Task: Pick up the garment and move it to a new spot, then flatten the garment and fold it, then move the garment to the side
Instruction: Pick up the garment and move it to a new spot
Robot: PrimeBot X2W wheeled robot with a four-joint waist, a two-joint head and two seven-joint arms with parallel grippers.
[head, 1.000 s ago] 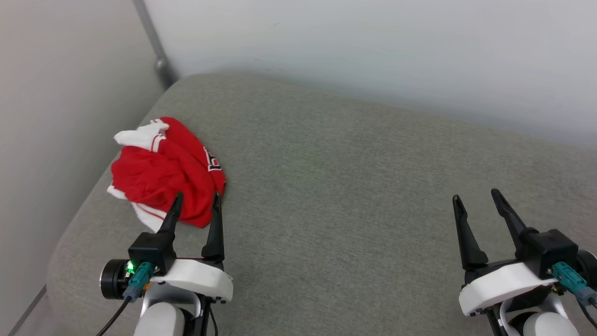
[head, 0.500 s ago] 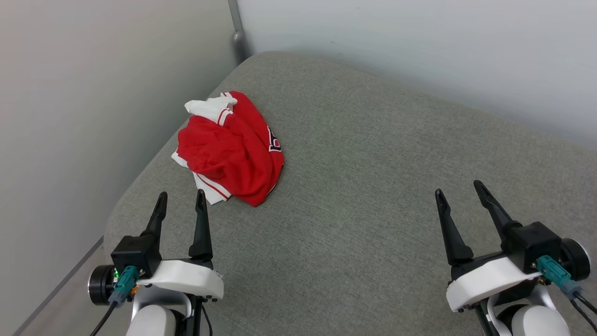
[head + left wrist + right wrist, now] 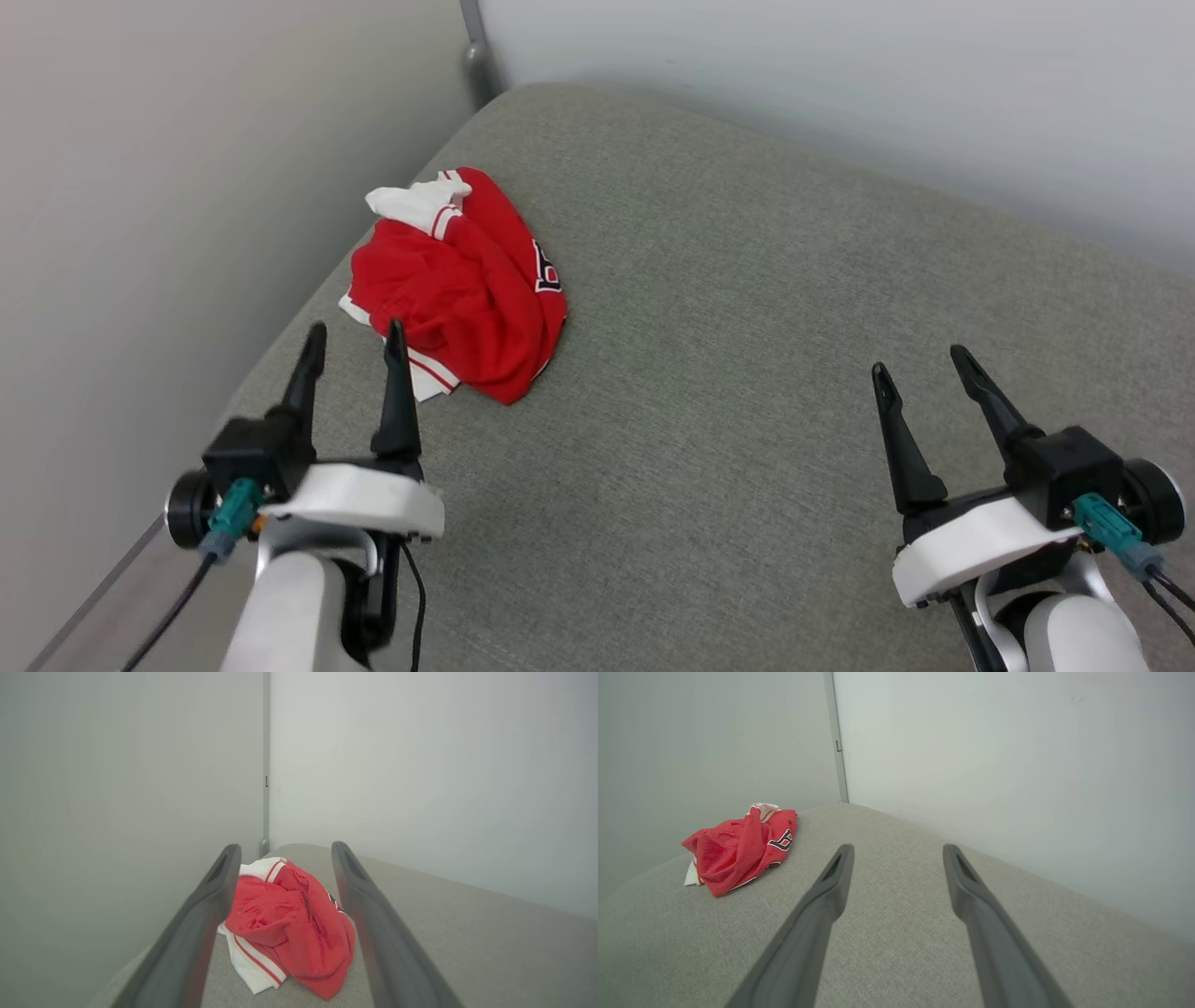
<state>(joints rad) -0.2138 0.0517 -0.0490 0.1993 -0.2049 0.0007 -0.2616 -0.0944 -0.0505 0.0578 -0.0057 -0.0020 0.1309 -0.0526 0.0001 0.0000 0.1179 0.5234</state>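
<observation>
We've got a pale left wall (image 3: 140, 205) down the left of the head view & a back wall (image 3: 840, 84) across the top right, meeting at a grey corner strip (image 3: 473, 47) at upper centre. Below them a big grey fabric cushion (image 3: 747, 392) runs from upper centre to the bottom edge & off to the right, its rounded corner just under the strip. Next in size are our two arms: left jaws at lower left of the frame, right jaws at lower right, each on a white wrist shell (image 3: 359, 495) w/ a black block. Both sets stand wide apart w/ nothing held, dark fingers (image 3: 397, 392) pointing up the frame. In the head view one left tip overlaps the near white hem of the garment (image 3: 467, 299), but we can't tell if it touches. In the left wrist view the heap sits btwn the two fingers, further on. Right jaws hover over bare cushion, well apart from it. The garment is a crumpled red heap in the upper-left part of the frame, near the cushion's left edge & not far from the corner. In the right wrist view it's at mid-left. Smaller bits: white sleeve (image 3: 415, 201) w/ red-white trim at its top, striped hem (image 3: 429, 373) at its bottom, black white-outlined lettering (image 3: 546, 273) on its right side, partly folded under. A teal connector (image 3: 233, 504) w/ cable sits on each wrist.
</observation>
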